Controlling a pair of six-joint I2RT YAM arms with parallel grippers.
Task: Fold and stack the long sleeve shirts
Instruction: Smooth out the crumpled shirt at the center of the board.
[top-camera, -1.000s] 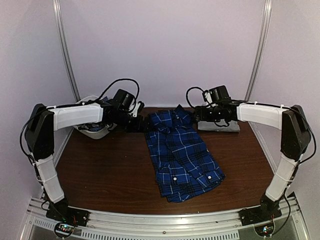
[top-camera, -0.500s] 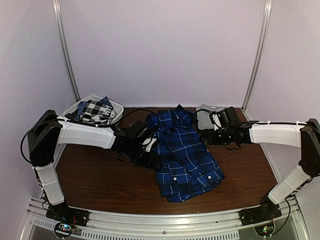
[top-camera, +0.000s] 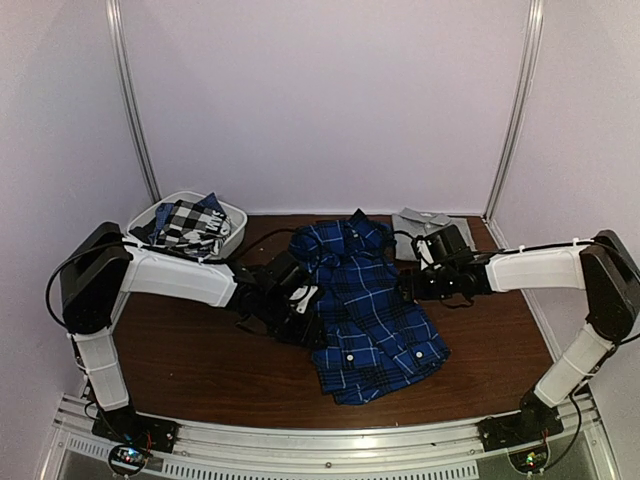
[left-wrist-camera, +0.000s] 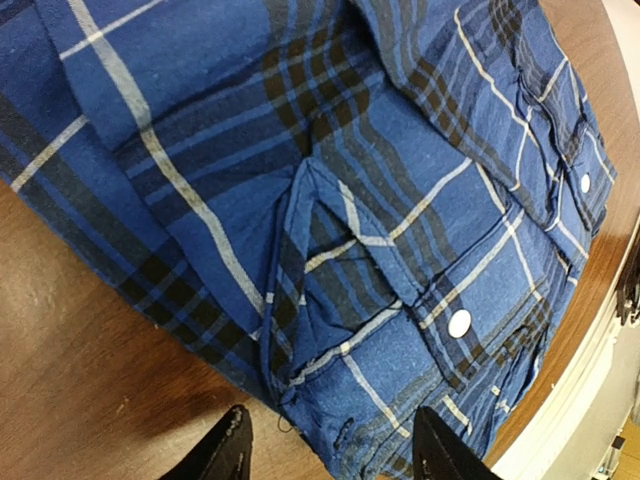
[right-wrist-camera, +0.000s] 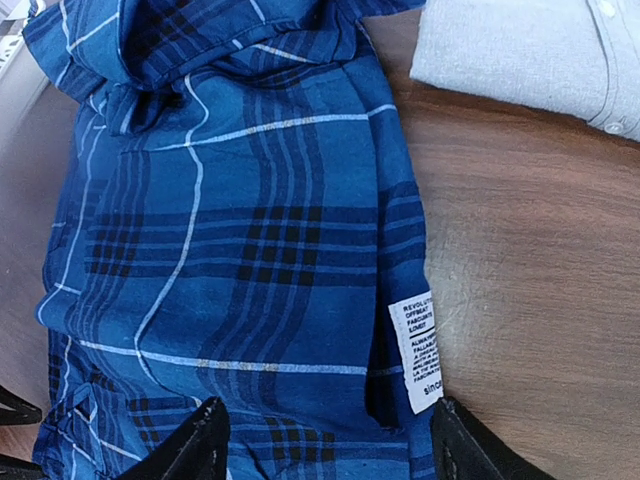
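Note:
The blue plaid long sleeve shirt (top-camera: 365, 305) lies partly folded in the middle of the table, collar at the back. My left gripper (top-camera: 305, 322) is low at its left edge; in the left wrist view the open gripper (left-wrist-camera: 335, 455) straddles the shirt's hem (left-wrist-camera: 330, 420) near a buttoned cuff. My right gripper (top-camera: 412, 284) is at the shirt's right edge; in its wrist view the open gripper (right-wrist-camera: 330, 450) spans the cloth beside a white label (right-wrist-camera: 418, 350). A folded grey shirt (top-camera: 422, 224) lies at the back right. A black-and-white check shirt (top-camera: 188, 224) sits in the basket.
The white plastic basket (top-camera: 236, 214) stands at the back left corner of the brown table (top-camera: 200, 360). The grey shirt (right-wrist-camera: 530, 50) lies just beyond the plaid one in the right wrist view. Walls close the back and sides.
Both arms have come forward and down from the back of the table. The left gripper moved from beside the collar to the shirt's left edge, its jaws narrowing; the right left the grey shirt for the right edge.

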